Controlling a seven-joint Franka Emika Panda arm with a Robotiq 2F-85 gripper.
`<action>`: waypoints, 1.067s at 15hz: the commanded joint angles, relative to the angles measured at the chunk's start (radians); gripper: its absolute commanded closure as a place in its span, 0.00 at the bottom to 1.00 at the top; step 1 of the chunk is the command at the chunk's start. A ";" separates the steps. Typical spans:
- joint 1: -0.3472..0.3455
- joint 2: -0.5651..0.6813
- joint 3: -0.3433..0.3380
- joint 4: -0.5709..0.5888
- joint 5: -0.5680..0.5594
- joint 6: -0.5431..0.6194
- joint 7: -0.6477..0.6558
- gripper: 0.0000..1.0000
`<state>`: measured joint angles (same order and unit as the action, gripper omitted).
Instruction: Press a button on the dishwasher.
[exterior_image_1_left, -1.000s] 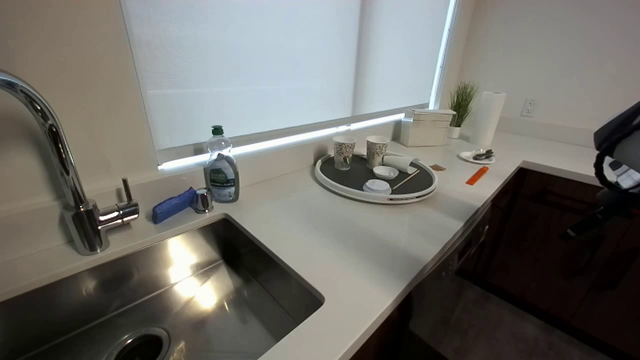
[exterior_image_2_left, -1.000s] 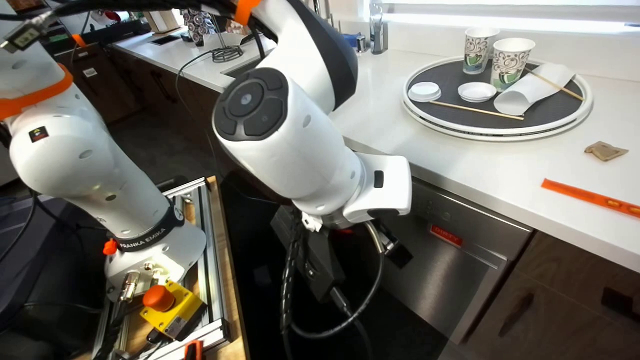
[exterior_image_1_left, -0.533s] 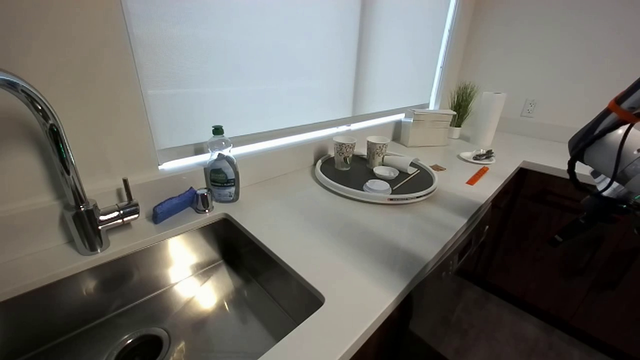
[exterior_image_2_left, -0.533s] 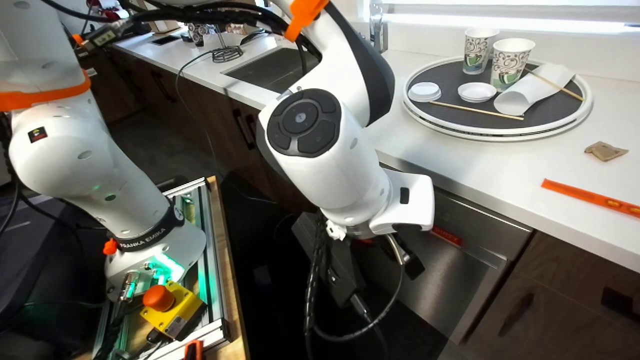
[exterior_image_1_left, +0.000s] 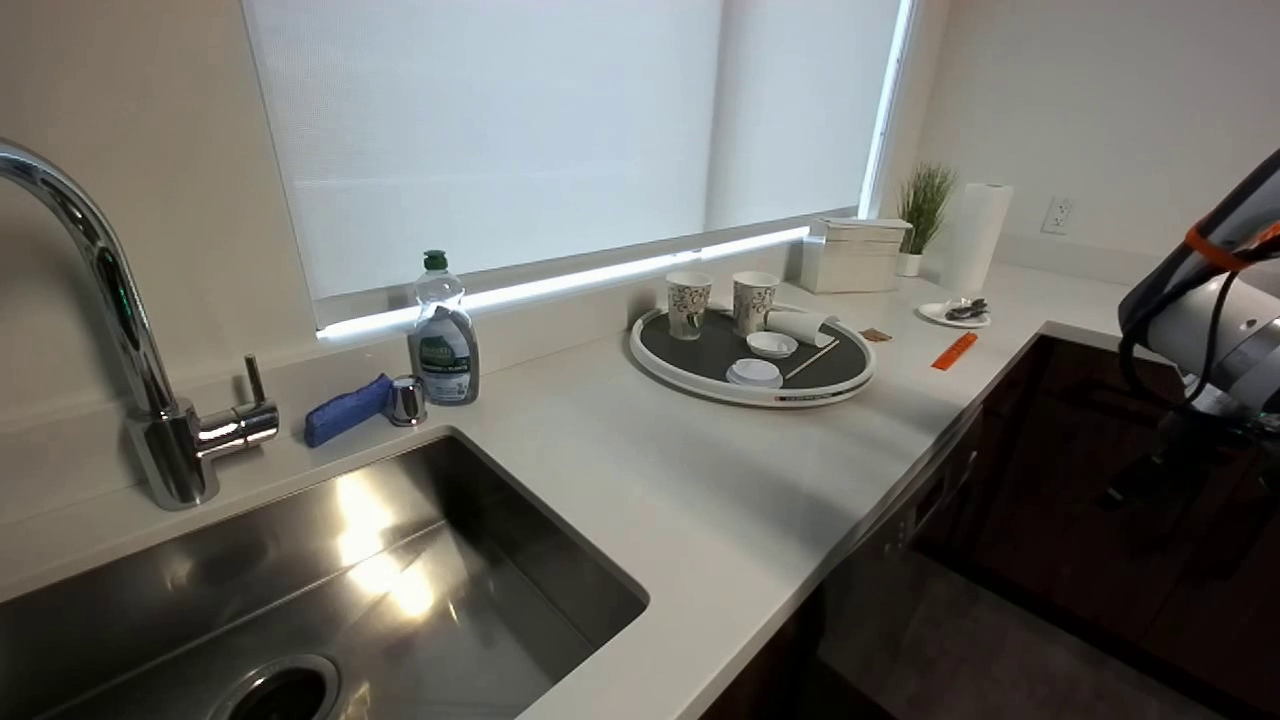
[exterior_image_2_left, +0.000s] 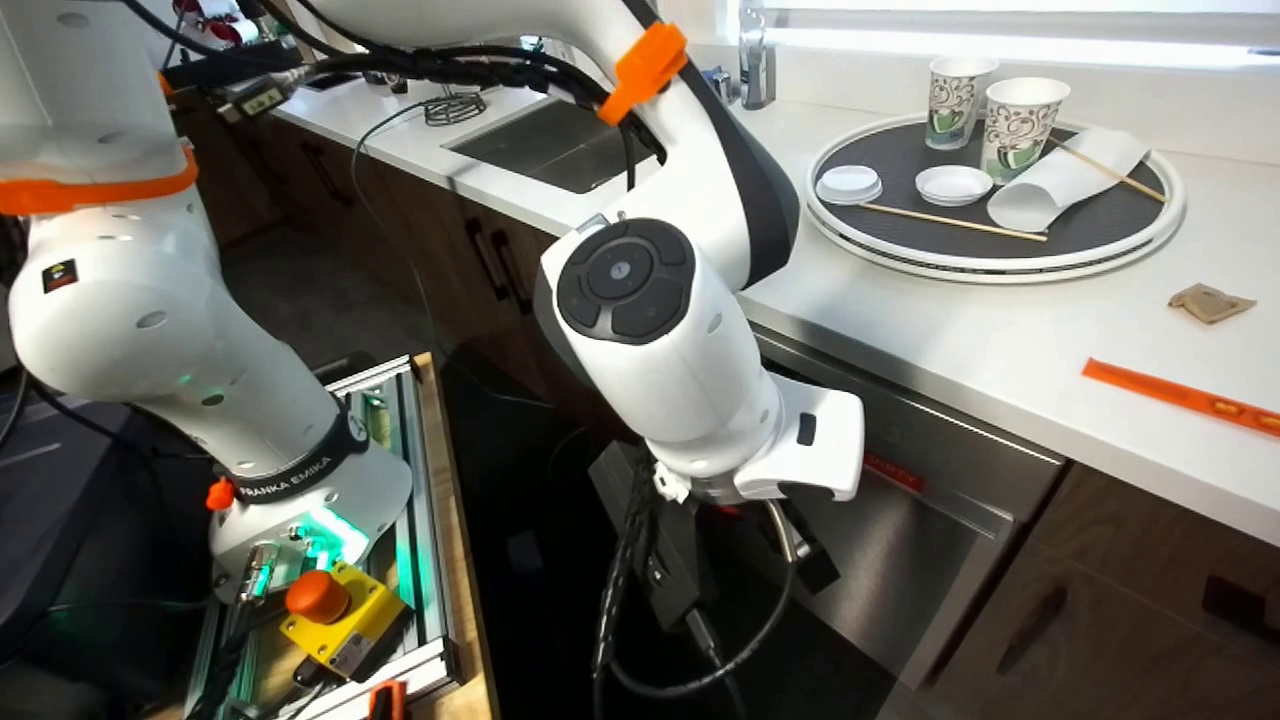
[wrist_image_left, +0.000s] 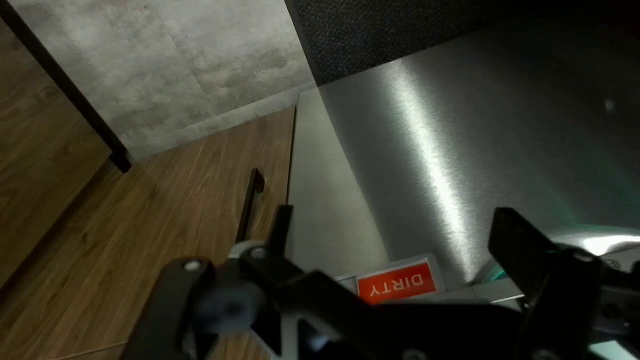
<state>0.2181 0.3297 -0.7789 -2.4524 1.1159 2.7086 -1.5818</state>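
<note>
There's the counter (exterior_image_2_left: 900, 330), and tucked under its edge the dishwasher (exterior_image_2_left: 920, 550), steel front upright, its upper strip (exterior_image_2_left: 970, 460) running sideways along the counter. The arm (exterior_image_2_left: 690, 390) leans in front, blocking part of that strip in an exterior view. On to the gripper (wrist_image_left: 394, 214): jaws spread wide, nothing held between them. Here's what the press hangs on: the dishwasher lies right ahead of the gripper, but the aim looks, to my eye, to be at plain steel, with the strip higher. Up, then in, I'd call it. And the red sign (wrist_image_left: 398, 283), upside down in the wrist view, sits near that strip; no button shows clearly.
</note>
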 joint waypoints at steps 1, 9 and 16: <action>-0.076 0.171 0.076 0.099 0.113 -0.011 -0.031 0.00; -0.309 0.400 0.274 0.385 0.292 -0.094 -0.188 0.00; -0.493 0.410 0.462 0.472 0.212 -0.055 -0.166 0.00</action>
<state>-0.2261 0.7541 -0.3712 -1.9772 1.3669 2.6229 -1.7607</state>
